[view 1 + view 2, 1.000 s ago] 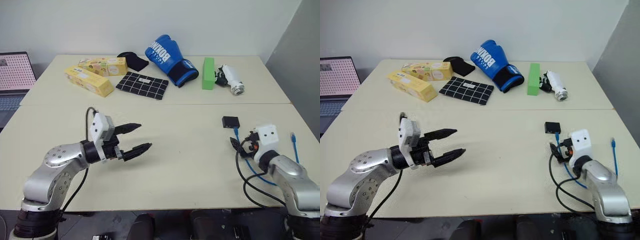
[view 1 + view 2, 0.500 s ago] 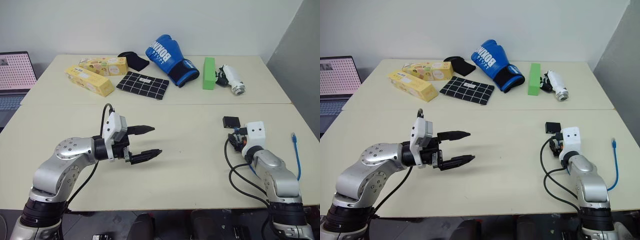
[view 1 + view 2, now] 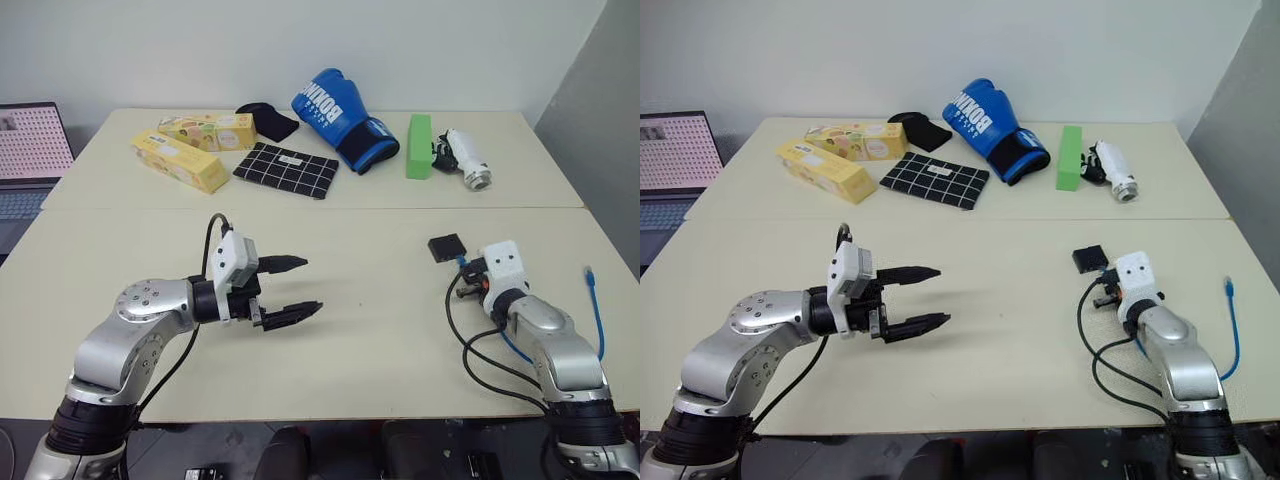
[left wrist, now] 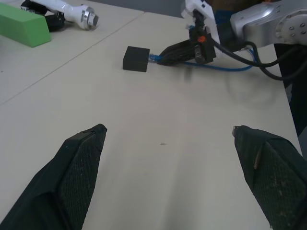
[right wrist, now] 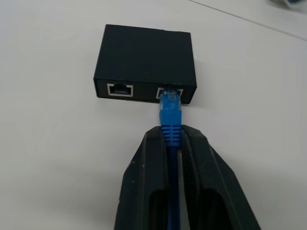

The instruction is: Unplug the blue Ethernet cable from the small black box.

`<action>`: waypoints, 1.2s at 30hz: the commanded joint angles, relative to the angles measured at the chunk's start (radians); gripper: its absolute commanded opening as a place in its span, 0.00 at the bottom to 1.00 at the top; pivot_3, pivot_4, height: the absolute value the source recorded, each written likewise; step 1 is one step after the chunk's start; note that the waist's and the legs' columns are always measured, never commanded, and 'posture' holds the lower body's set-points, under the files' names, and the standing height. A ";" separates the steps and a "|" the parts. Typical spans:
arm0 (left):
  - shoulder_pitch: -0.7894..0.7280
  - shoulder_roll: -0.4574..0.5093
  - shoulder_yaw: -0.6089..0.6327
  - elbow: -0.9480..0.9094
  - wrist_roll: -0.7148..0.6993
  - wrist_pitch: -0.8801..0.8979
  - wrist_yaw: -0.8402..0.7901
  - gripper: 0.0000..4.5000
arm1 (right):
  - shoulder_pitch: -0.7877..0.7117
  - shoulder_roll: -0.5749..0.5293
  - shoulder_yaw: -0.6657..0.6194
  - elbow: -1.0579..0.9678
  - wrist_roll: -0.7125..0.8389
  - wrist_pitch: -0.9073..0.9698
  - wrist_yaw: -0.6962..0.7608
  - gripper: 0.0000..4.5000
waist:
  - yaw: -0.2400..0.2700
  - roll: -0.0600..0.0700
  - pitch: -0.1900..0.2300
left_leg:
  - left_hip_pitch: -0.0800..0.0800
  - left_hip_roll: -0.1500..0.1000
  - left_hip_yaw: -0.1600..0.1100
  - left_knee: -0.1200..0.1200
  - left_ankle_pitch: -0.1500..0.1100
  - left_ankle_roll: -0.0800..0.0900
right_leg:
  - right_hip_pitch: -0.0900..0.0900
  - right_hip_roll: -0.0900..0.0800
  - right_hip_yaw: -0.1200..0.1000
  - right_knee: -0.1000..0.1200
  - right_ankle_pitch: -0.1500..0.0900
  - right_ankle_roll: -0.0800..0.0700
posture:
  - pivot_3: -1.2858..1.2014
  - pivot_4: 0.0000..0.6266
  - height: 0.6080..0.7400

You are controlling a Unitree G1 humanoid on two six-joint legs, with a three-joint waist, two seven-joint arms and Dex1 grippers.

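Right wrist view: the right gripper (image 5: 171, 143) has its two black fingers (image 5: 144, 177) pinched onto the blue Ethernet cable (image 5: 170, 112) just behind the plug's ribbed boot; the plug is still seated in one of two ports on the near face of the small black box (image 5: 144, 60), the other port beside it open; the box lies flat on the cream table (image 5: 48, 143). Left eye view: the box (image 3: 446, 246) sits on the right half of the near table, just ahead of the right gripper (image 3: 468, 281); the cable runs back under the right forearm and loops round to a free plug end (image 3: 589, 272) near the table's right edge; the left gripper (image 3: 296, 288) hangs above the table left of centre, well apart from the box, fingers spread wide and holding nothing. Left wrist view: both left fingertips (image 4: 88, 143) stand far apart with bare table between them; the box (image 4: 136, 58) and the clamped cable lie beyond. Far table, left eye view: two yellow cartons (image 3: 180, 162), a black gridded cloth (image 3: 285, 170), a blue boxing glove (image 3: 340, 118), a green block (image 3: 417, 146), a white cylindrical tool (image 3: 464, 160); a laptop (image 3: 30, 150) stands at the left edge.
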 commanded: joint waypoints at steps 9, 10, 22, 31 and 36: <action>-0.037 -0.063 0.112 0.052 -0.302 0.291 0.050 1.00 | -0.297 -0.203 0.274 0.131 -0.259 -0.966 0.319 0.02 | -0.007 0.000 0.001 | 0.000 0.001 -0.001 0.001 0.000 0.000 | 0.000 0.001 -0.001 0.000 0.000 0.000 | 0.52 0.24 1.00; -0.041 -0.069 0.117 0.050 -0.317 0.306 0.060 1.00 | -0.316 -0.196 0.281 0.150 -0.261 -1.007 0.323 0.02 | -0.007 0.000 0.001 | 0.000 0.002 -0.001 0.001 0.000 0.000 | 0.000 0.001 -0.001 0.000 0.000 0.000 | 0.52 0.24 1.00; -0.045 -0.101 0.112 0.014 -0.389 0.366 0.099 1.00 | -0.407 -0.120 0.327 0.172 -0.257 -1.185 0.373 0.02 | 0.002 0.000 0.001 | 0.000 0.002 -0.004 0.001 0.000 -0.001 | 0.001 -0.003 -0.001 0.000 0.000 0.000 | 0.52 0.24 1.00; -0.077 -0.114 0.106 0.041 -0.395 0.372 0.077 0.71 | -0.400 -0.096 0.333 0.149 -0.274 -1.192 0.392 0.02 | 0.002 0.000 0.001 | 0.000 0.002 -0.004 0.001 0.000 -0.001 | 0.000 -0.003 -0.001 0.000 0.000 0.000 | 0.52 0.24 1.00; -0.088 -0.114 0.099 0.056 -0.385 0.372 0.067 0.50 | -0.395 -0.083 0.336 0.137 -0.284 -1.193 0.388 0.02 | 0.002 0.000 0.001 | 0.000 0.002 -0.004 0.001 0.000 -0.001 | 0.000 -0.003 -0.001 0.000 0.000 0.000 | 0.52 0.24 1.00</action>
